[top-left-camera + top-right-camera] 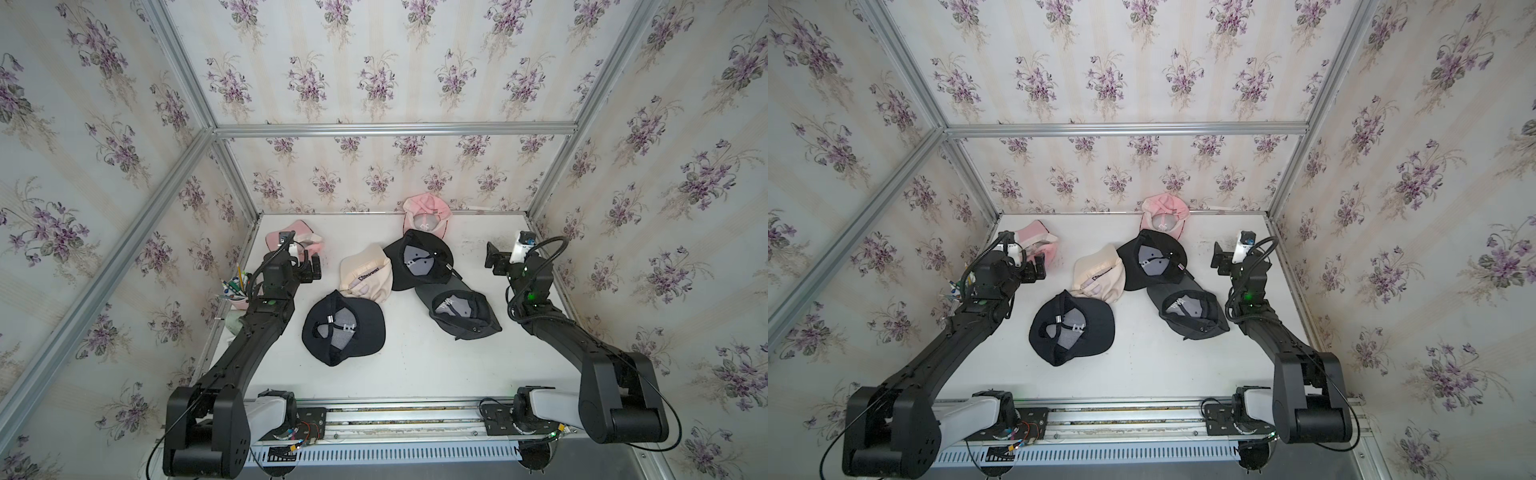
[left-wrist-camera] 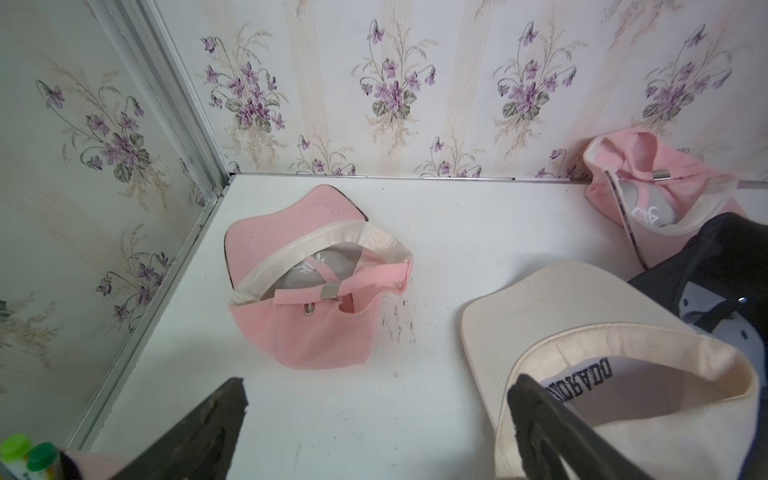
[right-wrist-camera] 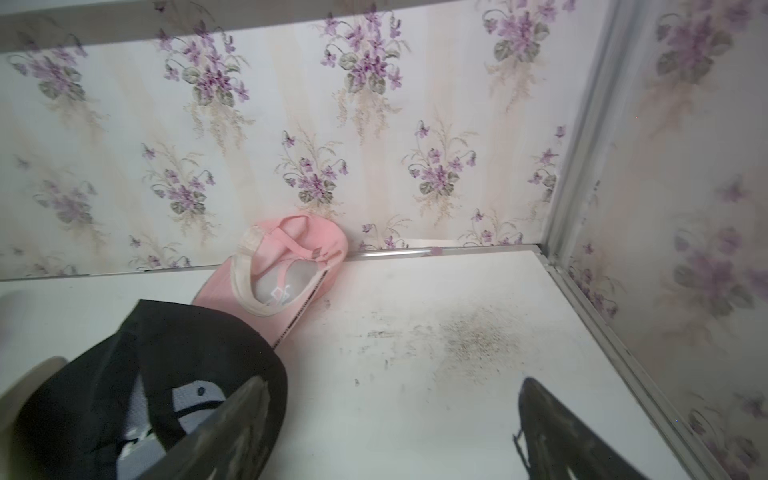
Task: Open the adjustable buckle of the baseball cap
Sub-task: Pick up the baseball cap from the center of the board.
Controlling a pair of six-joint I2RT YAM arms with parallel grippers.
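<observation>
Both left gripper point(image 2: 378, 386) and right gripper point(image 3: 392, 384) stand spread and empty; the limp, lightweight pink fabric baseball cap point(image 2: 307, 332) seems best pinched on its strap point(image 2: 370, 277) beside the silver metal buckle point(image 2: 329, 291).

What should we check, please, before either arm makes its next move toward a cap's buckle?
1. Left gripper open and empty: ok.
2. Right gripper open and empty, over bare table: ok.
3. Pink cap in front of the left gripper lies inside-up, with its metal buckle exposed: ok.
4. Nothing lying on the table between the left gripper and that cap: ok.
5. Buckle clamped on the strap or already released: cannot tell.
</observation>
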